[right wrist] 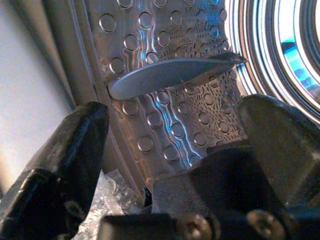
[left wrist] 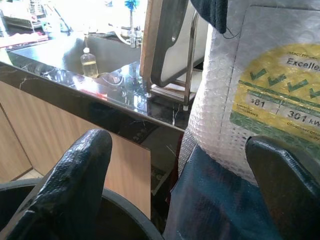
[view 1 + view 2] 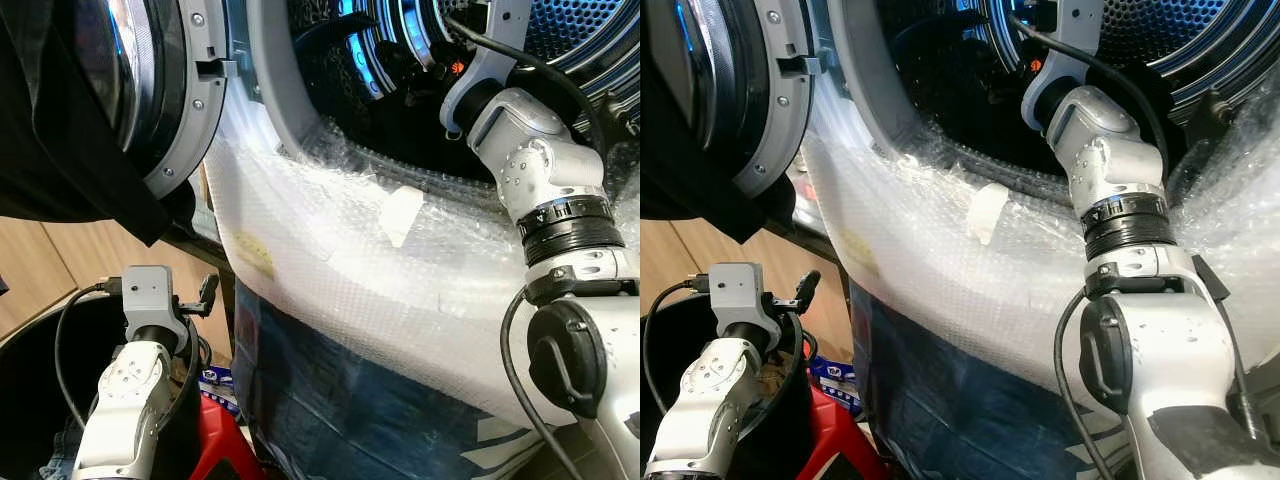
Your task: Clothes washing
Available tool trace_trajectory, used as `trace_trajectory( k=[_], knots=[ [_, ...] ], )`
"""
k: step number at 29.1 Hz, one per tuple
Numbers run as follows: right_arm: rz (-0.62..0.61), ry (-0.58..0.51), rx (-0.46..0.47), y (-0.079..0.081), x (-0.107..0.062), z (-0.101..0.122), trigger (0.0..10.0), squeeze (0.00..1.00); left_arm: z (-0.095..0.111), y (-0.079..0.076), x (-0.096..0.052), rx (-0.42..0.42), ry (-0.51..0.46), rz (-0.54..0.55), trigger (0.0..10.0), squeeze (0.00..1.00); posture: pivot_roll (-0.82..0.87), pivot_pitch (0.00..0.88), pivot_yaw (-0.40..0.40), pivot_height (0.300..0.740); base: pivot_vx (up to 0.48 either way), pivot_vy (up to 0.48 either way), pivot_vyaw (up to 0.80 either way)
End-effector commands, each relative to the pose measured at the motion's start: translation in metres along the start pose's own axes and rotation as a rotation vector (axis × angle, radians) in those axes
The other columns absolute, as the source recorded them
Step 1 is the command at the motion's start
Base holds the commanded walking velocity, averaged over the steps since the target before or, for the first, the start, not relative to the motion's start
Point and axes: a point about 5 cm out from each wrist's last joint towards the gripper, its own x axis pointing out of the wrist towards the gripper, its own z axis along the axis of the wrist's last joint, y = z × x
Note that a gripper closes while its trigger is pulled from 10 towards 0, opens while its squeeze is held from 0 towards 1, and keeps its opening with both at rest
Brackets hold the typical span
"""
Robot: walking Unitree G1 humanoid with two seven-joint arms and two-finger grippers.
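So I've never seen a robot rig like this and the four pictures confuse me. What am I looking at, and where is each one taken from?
The two wide pictures come from the robot's head, looking down at a washing machine still wrapped in bubble wrap, door open. The right arm reaches into the drum; its wrist camera shows the right end effector open, with dark cloth nearby. The left end effector, open and empty, hangs low over a black bin, near a dark countertop.

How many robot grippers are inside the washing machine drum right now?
1. The right gripper reaches into the drum, fingers apart. The left gripper hangs outside, low over a black bin.
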Motion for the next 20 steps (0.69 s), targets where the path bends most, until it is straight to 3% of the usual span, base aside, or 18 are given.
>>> trace_trajectory(
  k=[1, 12, 13, 14, 15, 16, 20],
  knots=[
    [0.008, -0.01, 0.004, 0.001, -0.001, 0.002, 10.0, 0.0, 0.002, -0.003, 0.003, -0.013, -0.003, -0.014, 10.0, 0.0, 0.01, 0.0, -0.037, 0.74, 0.0, 0.0, 0.0],
    [0.008, -0.009, 0.004, 0.002, -0.002, 0.002, 10.0, 0.0, 0.002, -0.003, 0.003, -0.013, -0.003, -0.014, 10.0, 0.0, 0.01, 0.0, -0.037, 0.74, 0.0, 0.0, 0.0],
    [0.027, -0.053, 0.033, 0.004, -0.002, 0.006, 10.0, 0.0, 0.003, -0.003, 0.004, -0.018, -0.009, -0.009, 10.0, 0.0, 0.0, 0.0, -0.055, 0.74, 0.0, 0.0, 0.0],
    [0.061, -0.123, 0.091, 0.01, -0.001, 0.013, 10.0, 0.0, 0.002, -0.001, 0.004, -0.011, -0.007, -0.006, 10.0, 0.0, 0.0, 0.0, -0.034, 0.74, 0.0, 0.0, 0.0],
    [0.21, -0.205, 0.116, 0.03, -0.007, 0.019, 10.0, 0.0, 0.005, 0.001, 0.005, -0.008, -0.017, 0.002, 10.0, 0.0, 0.01, 0.0, -0.043, 0.74, 0.0, 0.0, 0.0],
    [0.437, -0.292, 0.122, 0.059, -0.025, 0.023, 10.0, 0.0, 0.011, 0.004, 0.007, -0.004, -0.038, 0.013, 10.0, 0.0, 0.02, 0.001, -0.049, 0.74, 0.0, 0.0, 0.0],
    [0.539, -0.32, 0.115, 0.073, -0.039, 0.02, 10.0, 0.0, 0.012, 0.004, 0.006, -0.009, -0.045, 0.017, 10.0, 0.0, 0.01, 0.0, -0.051, 0.74, 0.0, 0.0, 0.0]
  ],
)
